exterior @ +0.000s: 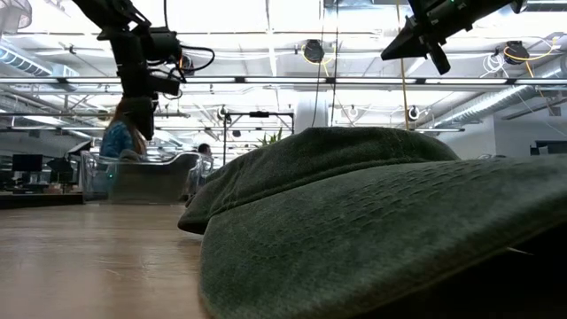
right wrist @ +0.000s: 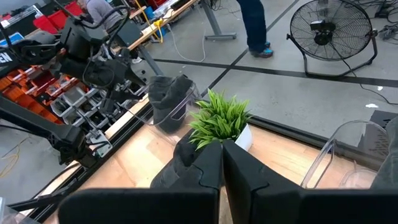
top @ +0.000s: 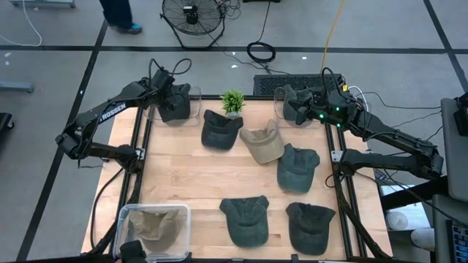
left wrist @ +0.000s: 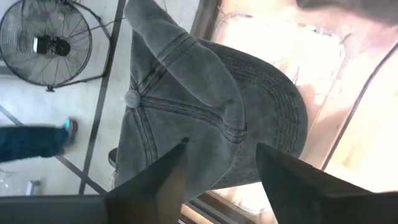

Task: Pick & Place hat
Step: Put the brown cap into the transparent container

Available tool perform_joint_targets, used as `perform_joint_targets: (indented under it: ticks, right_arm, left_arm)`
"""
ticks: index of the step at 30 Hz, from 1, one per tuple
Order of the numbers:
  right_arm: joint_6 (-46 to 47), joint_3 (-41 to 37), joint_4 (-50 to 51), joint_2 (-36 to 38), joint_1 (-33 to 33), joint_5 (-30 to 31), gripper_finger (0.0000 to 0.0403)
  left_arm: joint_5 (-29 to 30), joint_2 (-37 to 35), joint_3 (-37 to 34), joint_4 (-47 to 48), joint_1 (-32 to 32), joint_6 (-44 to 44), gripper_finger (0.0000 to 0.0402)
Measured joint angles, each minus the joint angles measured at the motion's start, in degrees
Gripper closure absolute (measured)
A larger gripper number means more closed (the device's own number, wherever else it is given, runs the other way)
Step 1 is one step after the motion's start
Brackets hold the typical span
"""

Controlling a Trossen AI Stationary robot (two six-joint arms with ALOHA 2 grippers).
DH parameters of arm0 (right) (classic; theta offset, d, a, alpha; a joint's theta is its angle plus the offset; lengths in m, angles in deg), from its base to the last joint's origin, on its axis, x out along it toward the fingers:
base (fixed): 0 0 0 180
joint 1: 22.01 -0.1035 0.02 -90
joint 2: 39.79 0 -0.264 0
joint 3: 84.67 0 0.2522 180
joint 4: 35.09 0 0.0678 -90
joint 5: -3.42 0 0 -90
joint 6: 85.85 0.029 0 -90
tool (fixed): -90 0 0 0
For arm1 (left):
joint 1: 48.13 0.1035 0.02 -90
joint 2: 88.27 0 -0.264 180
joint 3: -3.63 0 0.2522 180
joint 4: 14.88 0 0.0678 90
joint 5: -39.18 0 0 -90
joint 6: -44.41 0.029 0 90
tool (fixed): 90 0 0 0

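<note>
My left gripper [top: 170,95] is at the table's far left corner, closing on a dark grey cap [top: 174,111] in a clear container [top: 191,102]. The left wrist view shows the cap [left wrist: 205,93] between my fingers, its top button [left wrist: 132,98] and stitched brim [left wrist: 273,106] in sight. In the low view the cap [exterior: 137,120] rests in the clear container under the gripper [exterior: 137,89]. My right gripper [top: 291,108] waits shut and empty at the far right, beside a second clear container [top: 279,102]. Its fingers [right wrist: 222,155] are closed together. My left gripper's two fingers are apart and do not pinch the cap. The fingers come from above, pointing down. The cap rests below them, in the clear container [right wrist: 180,109].
Several more caps lie on the wooden table: dark [top: 219,130], beige [top: 263,142], green [top: 296,166] and two near the front edge [top: 245,219], [top: 308,226]. A small potted plant [top: 232,101] stands at the far edge. A clear bin [top: 183,212] at the near left holds a beige cap.
</note>
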Motion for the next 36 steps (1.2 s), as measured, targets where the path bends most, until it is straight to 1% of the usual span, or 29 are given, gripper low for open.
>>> perform_joint_targets:
  ticks: [5, 10, 15, 21, 25, 29, 33, 36]
  right_arm:
    - [-1.3, 0.0, 0.1, 0.0, 0.0, 0.0, 0.0399]
    - [-1.4, 0.0, 0.3, 0.0, 0.0, 0.0, 0.0399]
    - [-1.4, 0.0, 0.4, 0.0, 0.0, 0.0, 0.0399]
    - [-2.0, 0.0, -0.1, 0.0, 0.0, 0.0, 0.0399]
    - [-5.7, 0.0, -0.7, 0.0, 0.0, 0.1, 0.0399]
    - [-8.9, 0.0, -1.6, 0.0, 0.0, 0.3, 0.0399]
    - [-9.0, 0.0, -3.4, 0.0, 0.0, 1.9, 0.0399]
    - [-8.5, 0.0, -5.5, 0.0, 0.0, 2.0, 0.0399]
  left_arm:
    - [0.2, 0.0, 0.2, 0.5, -1.0, -1.2, 0.0240]
    - [3.3, 0.0, 3.4, 1.8, -3.2, -2.0, 0.0276]
    - [4.0, 0.0, 8.1, 1.7, -4.7, -8.4, 0.0306]
    - [3.9, 0.0, 12.0, 2.5, -5.5, -16.4, 0.0329]
    - [2.4, 0.0, 14.9, 4.4, -5.8, -27.1, 0.0342]
    - [-1.5, 0.1, 18.2, 4.4, -7.1, -35.4, 0.0358]
    - [-4.6, 0.1, 22.6, 4.3, -8.9, -37.7, 0.0377]
    - [-4.6, 0.1, 26.7, 4.3, -10.8, -38.5, 0.0394]
